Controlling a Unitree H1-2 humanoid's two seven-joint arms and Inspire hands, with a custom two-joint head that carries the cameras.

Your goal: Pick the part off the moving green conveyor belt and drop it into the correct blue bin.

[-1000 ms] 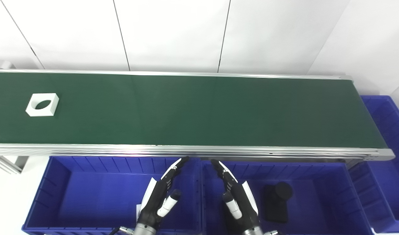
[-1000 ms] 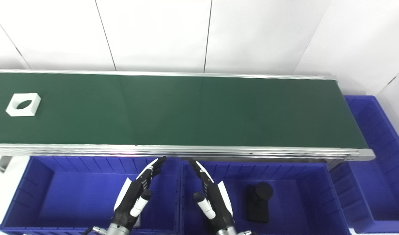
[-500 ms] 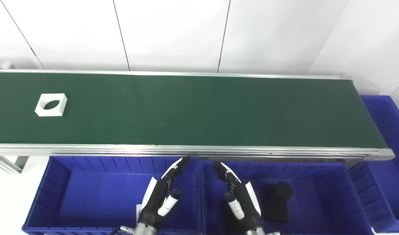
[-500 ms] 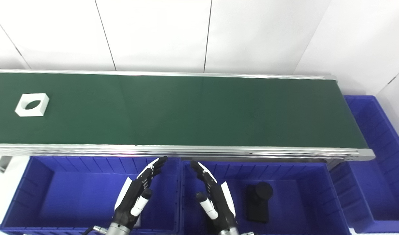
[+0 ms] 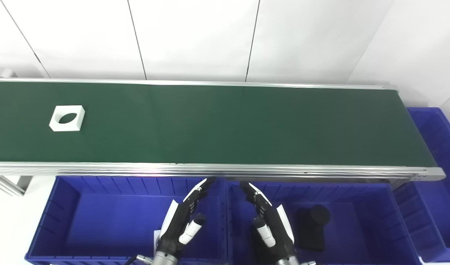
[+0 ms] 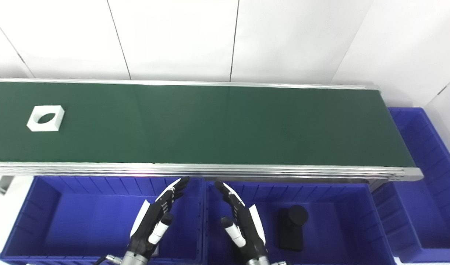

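A white square part with a round hole (image 5: 67, 118) lies on the green conveyor belt (image 5: 225, 125) at its far left. Below the belt's near rail, my left hand (image 5: 182, 221) hovers open over the left blue bin (image 5: 81, 217), fingers stretched toward the belt. My right hand (image 5: 267, 222) is open over the middle blue bin (image 5: 357, 221), also holding nothing. Both hands sit far right of the white part and well short of it.
A black part (image 5: 313, 226) lies inside the middle bin, just right of my right hand. A third blue bin (image 5: 436, 176) stands past the belt's right end. Silver rails (image 5: 225, 170) edge the belt, and white wall panels rise behind it.
The white part has ridden the belt to the right. My right hand has stayed where it was; the left hand has barely shifted.
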